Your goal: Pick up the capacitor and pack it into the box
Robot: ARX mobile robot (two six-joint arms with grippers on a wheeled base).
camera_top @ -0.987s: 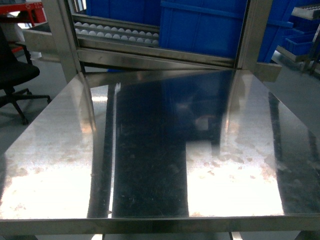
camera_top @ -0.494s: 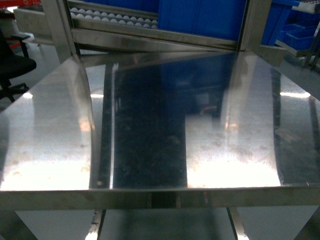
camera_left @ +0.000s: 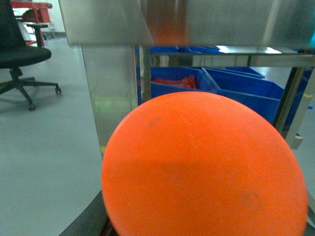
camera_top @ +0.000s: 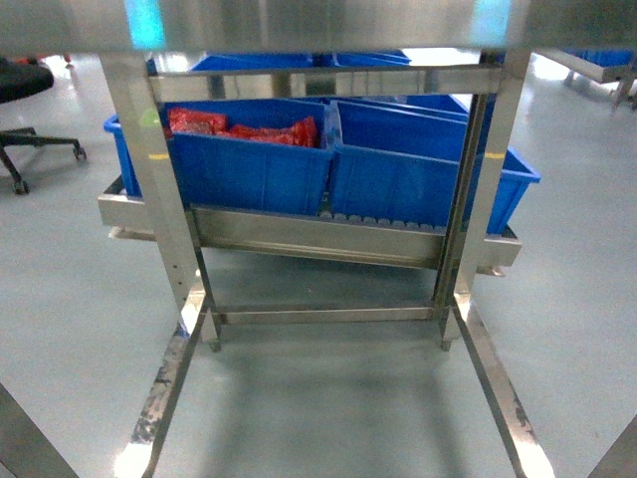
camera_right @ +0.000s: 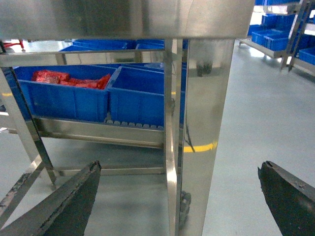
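Right up against the left wrist camera, a smooth orange-red rounded piece point(camera_left: 204, 169) fills most of that view. It looks like the capacitor, sitting at the left claw, which is most likely clenched on the piece.

The right claw point(camera_right: 179, 196) is spread wide, its two dark fingers point(camera_right: 66, 201) at opposite lower corners of the right wrist view, grasping nothing. Between them, a little ahead, stands a shiny steel table leg point(camera_right: 199, 132). Beyond it and to the claw's left, two blue plastic bins point(camera_right: 138, 96) sit side by side on a low steel shelf point(camera_top: 318, 237); the left bin point(camera_top: 244, 164) holds red packets point(camera_top: 244, 127). Far to the left, a black office chair point(camera_left: 22, 51) stands on the grey floor point(camera_top: 328, 398). The pink tub appears in no view.
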